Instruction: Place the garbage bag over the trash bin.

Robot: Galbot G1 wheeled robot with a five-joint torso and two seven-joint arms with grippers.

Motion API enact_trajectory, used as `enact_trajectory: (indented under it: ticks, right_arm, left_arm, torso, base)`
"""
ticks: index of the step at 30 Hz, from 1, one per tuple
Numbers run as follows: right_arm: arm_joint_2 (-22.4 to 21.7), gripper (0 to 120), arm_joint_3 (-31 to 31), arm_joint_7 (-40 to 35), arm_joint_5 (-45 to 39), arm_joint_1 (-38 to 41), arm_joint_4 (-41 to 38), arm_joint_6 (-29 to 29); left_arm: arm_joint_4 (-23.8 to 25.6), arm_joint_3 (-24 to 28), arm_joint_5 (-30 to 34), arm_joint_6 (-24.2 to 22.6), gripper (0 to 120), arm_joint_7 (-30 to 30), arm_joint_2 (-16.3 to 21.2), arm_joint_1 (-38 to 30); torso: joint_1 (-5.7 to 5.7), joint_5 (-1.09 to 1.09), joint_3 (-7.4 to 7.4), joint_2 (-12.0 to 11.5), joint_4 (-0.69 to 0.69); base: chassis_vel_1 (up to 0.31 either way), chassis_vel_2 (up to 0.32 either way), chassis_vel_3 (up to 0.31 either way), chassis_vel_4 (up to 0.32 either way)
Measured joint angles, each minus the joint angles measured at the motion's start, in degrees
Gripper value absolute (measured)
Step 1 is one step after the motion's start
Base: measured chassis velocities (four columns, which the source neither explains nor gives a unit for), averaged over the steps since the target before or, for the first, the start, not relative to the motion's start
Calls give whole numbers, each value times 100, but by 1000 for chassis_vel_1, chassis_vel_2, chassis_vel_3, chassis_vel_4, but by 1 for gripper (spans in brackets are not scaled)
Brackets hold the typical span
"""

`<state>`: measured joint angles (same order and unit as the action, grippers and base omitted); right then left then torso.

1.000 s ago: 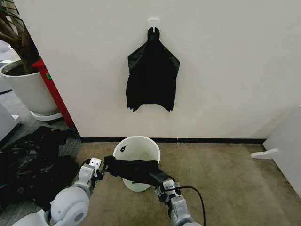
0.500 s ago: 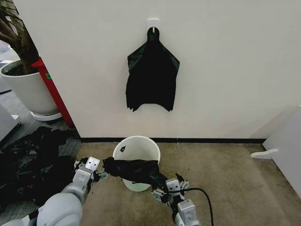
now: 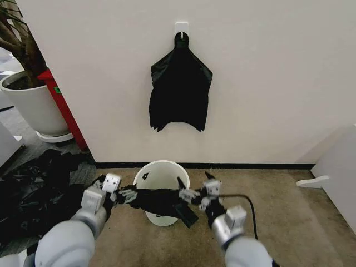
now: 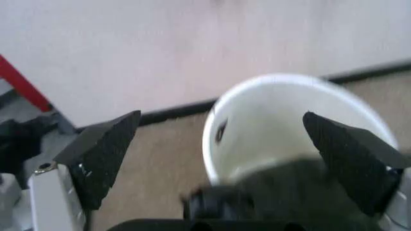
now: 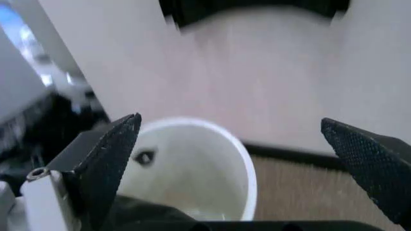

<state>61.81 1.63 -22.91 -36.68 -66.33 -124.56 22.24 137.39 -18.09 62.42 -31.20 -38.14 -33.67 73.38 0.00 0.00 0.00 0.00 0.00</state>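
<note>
Garbage bag (image 3: 161, 201): thin, glossy black plastic, wrinkled, stretched in a band across the near rim of the trash bin (image 3: 162, 177), one limp corner hanging down the bin's front on the right. On the far left of my head view lies a sprawling heap of crumpled black plastic (image 3: 33, 192) on the grey floor, below a big round white plant pot (image 3: 30, 105) and a red panel (image 3: 62, 105) leaning at the wall's corner. My left gripper (image 3: 123, 196) is at the bag's left end; my wrist camera shows its dark, wedge-shaped fingers (image 4: 103, 154) spread wide apart, the bag (image 4: 282, 192) a blurred dark mass between them. The bin (image 4: 289, 125) is smooth white plastic, round, tapering toward its base, with a small black mark at the rim. On the wall above it a thicker bundle of black bags (image 3: 179, 92) hangs gathered to a point from a white hook (image 3: 181, 29). My right gripper (image 3: 192, 193) is at the bag's right end, its textured black fingers (image 5: 106, 159) also wide apart, the bin (image 5: 192, 163) beyond.
</note>
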Motion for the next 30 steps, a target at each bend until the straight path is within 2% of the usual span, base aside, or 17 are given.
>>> enact_trajectory:
  ticks: [2, 5, 6, 9, 17, 21, 22, 25, 26, 27, 30]
  right_arm:
    - [34, 100, -28, 109, -286, 403, 312, 440]
    - [94, 100, -16, 302, -386, 730, 638, 749]
    - [261, 100, 111, 659, -378, 1239, 1285, 993]
    - [470, 100, 296, 962, -156, 1793, 2072, 1272]
    - [545, 97, 421, 1930, 311, 2563, 3170, 1767]
    - [594, 94, 492, 2068, 504, 2689, 3405, 1826]
    - [661, 84, 523, 2116, 639, 2742, 3593, 1865]
    - [724, 77, 531, 2179, 762, 2763, 3773, 1889]
    - [737, 72, 530, 2227, 799, 2755, 3835, 1900]
    - [730, 58, 514, 2321, 803, 2693, 3840, 1950]
    - [737, 46, 492, 2299, 702, 2642, 3781, 1941]
  left_arm:
    - [-204, -98, 96, -30, 100, 137, -180, -174]
    - [-400, -183, 189, -51, 100, 214, -339, -315]
    - [-766, -339, 309, -68, 100, 280, -617, -560]
    - [-1199, -520, 317, -15, 100, 301, -892, -838]
    - [-1863, -769, 312, 126, 100, 312, -1074, -1172]
    - [-1902, -772, 275, 141, 100, 314, -1132, -1147]
    - [-1915, -758, 214, 154, 100, 314, -1179, -1104]
    - [-1928, -716, 148, 176, 100, 317, -1207, -1067]
    - [-1939, -684, 109, 191, 100, 319, -1209, -1056]
    - [-1966, -619, 40, 223, 100, 325, -1189, -1074]
    - [-1990, -563, -7, 252, 100, 326, -1179, -1106]
  torso:
    - [0, -2, 1, 0, 0]
    - [0, -2, 1, 0, 0]
    - [0, 1, 1, 0, 0]
    - [0, 0, 1, -1, 1]
    - [0, 0, 1, -1, -1]
    - [0, -1, 0, -1, 0]
    - [1, 0, 0, -1, 1]
    - [0, 0, 0, -1, 1]
    - [0, 0, 0, -1, 1]
    - [0, 0, 0, -1, 0]
    - [0, 0, 0, -1, 0]
  base:
    - [0, 0, 0, 0]
    - [0, 0, 0, 0]
    - [0, 0, 0, 0]
    - [0, 0, 0, 0]
    - [0, 0, 0, 0]
    - [0, 0, 0, 0]
    - [0, 0, 0, 0]
    - [0, 0, 0, 0]
    - [0, 0, 0, 0]
    - [0, 0, 0, 0]
    - [0, 0, 0, 0]
